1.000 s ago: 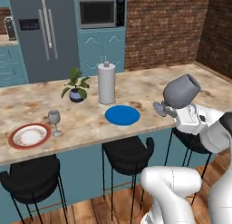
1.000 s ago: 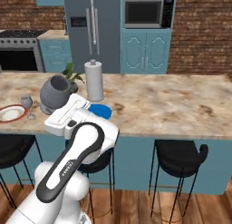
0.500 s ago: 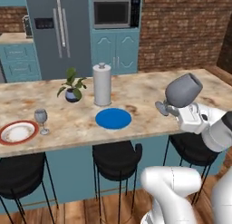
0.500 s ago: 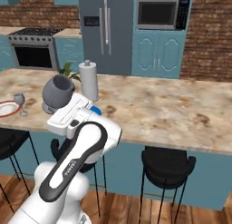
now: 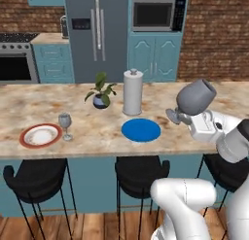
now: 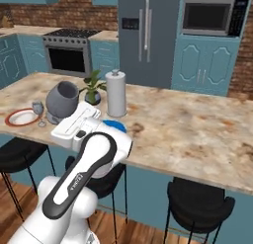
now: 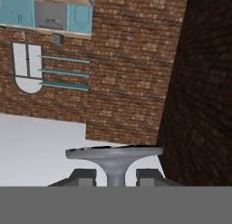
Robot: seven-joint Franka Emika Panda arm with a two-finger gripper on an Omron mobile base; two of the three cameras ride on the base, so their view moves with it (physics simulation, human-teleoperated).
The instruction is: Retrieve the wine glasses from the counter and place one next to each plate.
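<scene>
My gripper [image 5: 184, 118] is shut on the stem of the larger wine glass [image 5: 195, 97], held tilted in the air off the counter's [image 5: 87, 142] right front, right of the blue plate [image 5: 141, 130]. In the hand view the glass's foot [image 7: 113, 153] sits just beyond my gripper [image 7: 116, 177], with the stem between the fingertips [image 7: 84, 175]. The small wine glass [image 5: 64, 123] stands right beside the white red-rimmed plate [image 5: 41, 135]. From the right base view, the held glass [image 6: 61, 99] hangs over my gripper [image 6: 69, 118], and the blue plate [image 6: 116, 124] is partly hidden behind the arm.
A paper towel roll [image 5: 133, 92] and a potted plant [image 5: 100, 93] stand behind the blue plate. Black stools [image 5: 141, 173] line the counter's front. A fridge [image 5: 97, 35], microwave [image 5: 155, 13] and stove [image 5: 14, 59] are at the back wall.
The whole picture has shifted as the base drove, so the counter's things sit elsewhere in the frame. The large glass stays in my gripper in the same pose.
</scene>
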